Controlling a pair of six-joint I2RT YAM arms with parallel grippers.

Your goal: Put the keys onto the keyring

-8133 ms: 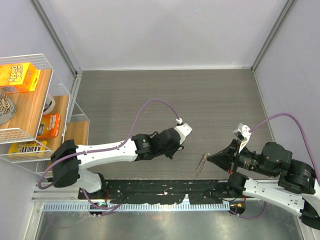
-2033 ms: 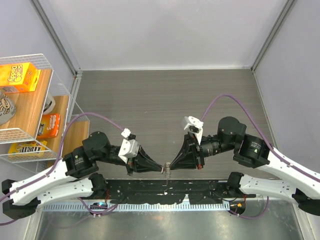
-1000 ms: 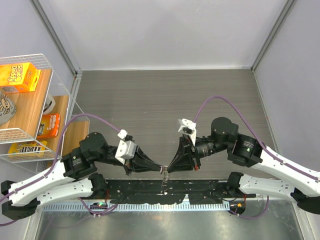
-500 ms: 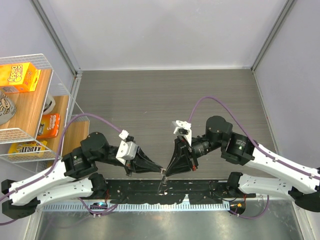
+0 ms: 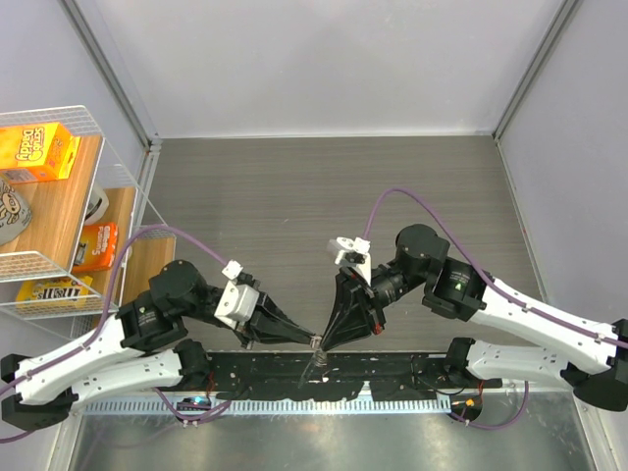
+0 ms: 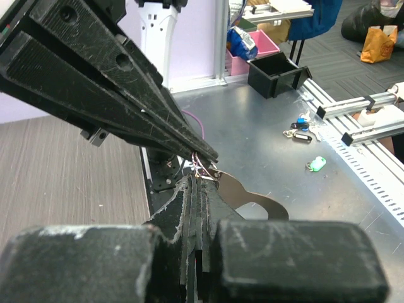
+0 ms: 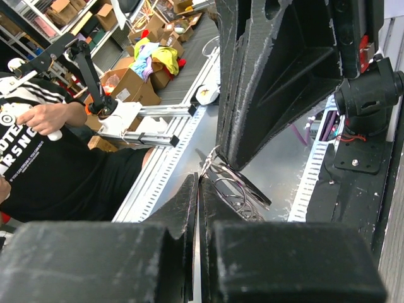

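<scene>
Top cam: both arms reach in to the near edge of the table (image 5: 324, 186), just ahead of their bases. L gripper (image 5: 310, 340) and R gripper (image 5: 325, 342) are tip to tip, both sets of jaws pressed together. I see a tiny silver bit right where the tips meet, and a thin glinting strand, the keyring (image 5: 316, 353), hangs just below them over the black base rail. It's too small here to say which tip has what. A wire rack (image 5: 59, 196) stands far left with an orange box (image 5: 37, 149) on its top shelf, well apart from the work.

L wrist cam: L gripper (image 6: 201, 182) comes up from the bottom of the view, jaws tight together. A flat grey key (image 6: 243, 194) sticks out to the right from the tips, so it looks pinched there. R gripper (image 6: 211, 156) comes in from upper left, jaws also together, its tip just above mine. There are fine bright wire bits between the two tips, but I can't make out any threading. Beyond is a steel bench (image 6: 265, 145) with a few tagged keys (image 6: 298, 134) and a black bin (image 6: 278, 72).

R wrist cam: R gripper (image 7: 197, 180) is at the bottom, jaws pressed shut with no gap showing. L gripper (image 7: 228, 163) hangs down from the top, its tip just right of mine. Thin wire loops of the keyring (image 7: 227, 184) sit between and below the two tips. One strand runs up to the R tip and looks nipped there. A person (image 7: 57, 170) in a black shirt is at the left.
</scene>
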